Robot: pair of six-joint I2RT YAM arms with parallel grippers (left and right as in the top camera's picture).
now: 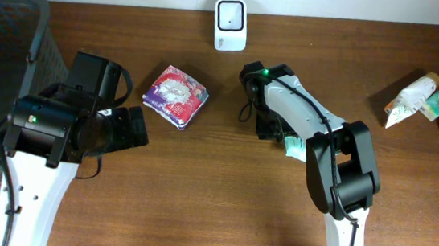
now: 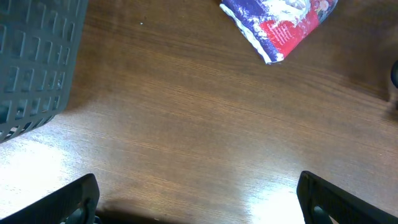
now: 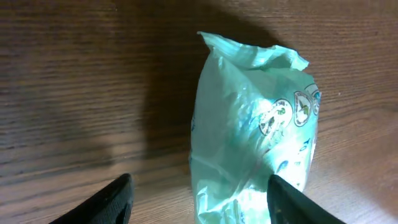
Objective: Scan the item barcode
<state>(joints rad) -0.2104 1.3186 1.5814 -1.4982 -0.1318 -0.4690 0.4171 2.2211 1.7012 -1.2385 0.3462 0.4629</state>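
While the right gripper hangs over the green packet near the middle of the table, its fingers stand spread, not yet pinching. It should centre the packet between them, close on the full body rather than the crimped end, then lift toward the scanner at the far edge. The left gripper is wide open.

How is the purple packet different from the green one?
The purple packet has purple, red and white print; the green packet is pale green with small round pictures. The purple packet lies in the open, apart from the left tool; the green packet lies right under the right tool, mostly hidden by that arm from overhead. Both are soft, crinkly packets lying on the brown table.
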